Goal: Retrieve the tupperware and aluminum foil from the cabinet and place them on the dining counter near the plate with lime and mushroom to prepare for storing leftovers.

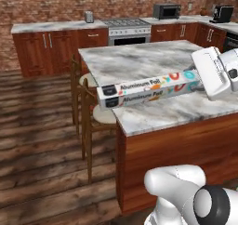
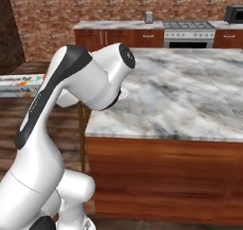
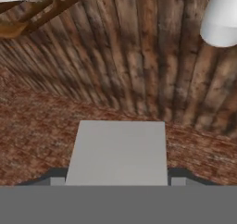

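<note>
Fingers [image 3: 57, 181] grip aluminum foil box [image 1: 148, 90] lengthwise, held level.

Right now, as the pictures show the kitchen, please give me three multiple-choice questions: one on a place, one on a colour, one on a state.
1. Where is the aluminum foil box? A on the stove; B in the air at the island counter edge; C on the floor.
2. The counter's top is: A black; B green; C grey-white marble.
3. The gripper is: A shut on the box; B open, empty; C holding a plate.
Answers: B, it juts past the edge; C, pale veined stone; A, the box sits between the finger tips.
</note>
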